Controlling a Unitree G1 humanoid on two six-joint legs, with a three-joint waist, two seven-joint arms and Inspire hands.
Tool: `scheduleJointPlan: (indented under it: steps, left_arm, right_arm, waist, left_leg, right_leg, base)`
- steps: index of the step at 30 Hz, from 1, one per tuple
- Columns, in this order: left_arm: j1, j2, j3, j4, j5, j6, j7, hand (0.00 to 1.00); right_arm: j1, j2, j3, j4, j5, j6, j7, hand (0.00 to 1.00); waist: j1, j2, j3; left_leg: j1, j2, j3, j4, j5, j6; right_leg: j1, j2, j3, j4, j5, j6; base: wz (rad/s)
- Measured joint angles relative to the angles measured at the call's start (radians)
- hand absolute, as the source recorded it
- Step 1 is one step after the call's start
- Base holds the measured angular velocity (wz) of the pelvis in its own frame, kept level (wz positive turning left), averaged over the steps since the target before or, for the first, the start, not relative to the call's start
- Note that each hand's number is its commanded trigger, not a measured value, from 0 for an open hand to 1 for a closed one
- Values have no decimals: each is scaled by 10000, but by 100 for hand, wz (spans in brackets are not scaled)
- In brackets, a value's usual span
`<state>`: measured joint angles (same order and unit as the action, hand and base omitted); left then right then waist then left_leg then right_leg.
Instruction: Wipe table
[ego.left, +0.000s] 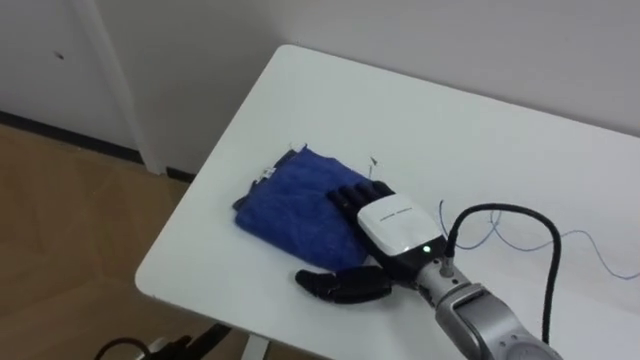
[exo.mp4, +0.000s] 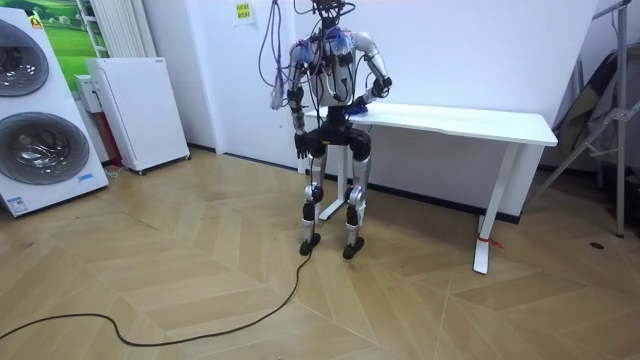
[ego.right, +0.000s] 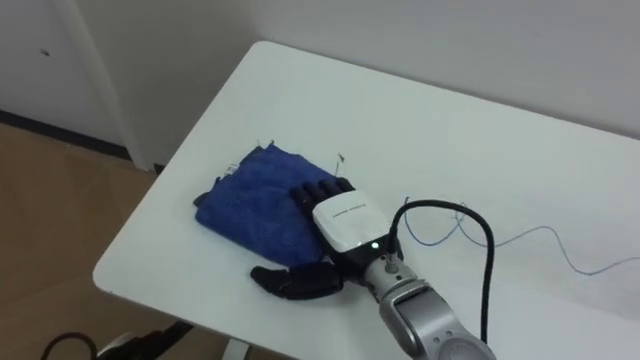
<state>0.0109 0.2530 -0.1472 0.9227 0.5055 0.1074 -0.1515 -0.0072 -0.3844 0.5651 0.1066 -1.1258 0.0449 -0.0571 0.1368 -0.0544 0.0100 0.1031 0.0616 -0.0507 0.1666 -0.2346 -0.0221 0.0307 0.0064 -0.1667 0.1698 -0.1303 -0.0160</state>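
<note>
The robot's right hand (ego.left: 392, 222) lies flat with fingers straight, pressing a crumpled blue terry cloth (ego.left: 288, 200) near the corner of the white rectangular table (ego.left: 450, 130). Its left hand (exo.mp4: 299, 147) hangs idle. Wiping seems under way. The next move is probably a sweep across the bare top, keeping the cloth pinned.

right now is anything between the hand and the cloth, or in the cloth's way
Nothing between them: the right hand lies flat on the blue cloth. On the table, a thin blue thread lies to the hand's right, in the wiping path. The left hand hangs idle.
</note>
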Motion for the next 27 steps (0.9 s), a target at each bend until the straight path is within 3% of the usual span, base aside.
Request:
scheduleJointPlan:
  steps: [2,10,18,20,27]
  left_arm:
    - [21,1,0,0,-5,21,0,0]
    - [28,32,3,-42,-29,10,3,0]
    - [32,30,54,-40,-20,15,3,0]
    - [73,29,103,-41,10,16,4,0]
    - [175,38,306,-44,28,14,27,0]
  right_arm:
    - [2,-2,-5,260,35,2,-291,0]
    - [-9,-26,-8,432,244,-71,-555,0]
    - [-161,-20,-115,835,558,-128,-763,0]
    - [-157,-13,-311,858,931,-131,-761,0]
    - [-290,26,-1496,791,1150,-124,-1204,0]
  waist:
    - [18,22,-13]
    - [18,10,-70]
    - [70,99,-45]
    - [70,90,-46]
    - [81,-16,-61]
  left_leg:
    - [-12,-1,201,8,3,4]
    - [-29,-24,222,33,15,24]
    - [84,-34,215,35,15,24]
    - [125,-59,214,33,22,36]
    - [132,-61,217,25,23,38]
  right_leg:
    - [36,-27,6,-1,-22,26]
    - [66,-65,-29,-8,-26,35]
    - [170,-62,87,11,-46,53]
    - [204,-50,285,43,-95,67]
    - [200,-49,305,78,-142,64]
  base:
    - [10]
    - [2]
    - [0]
    - [4]
    - [0]
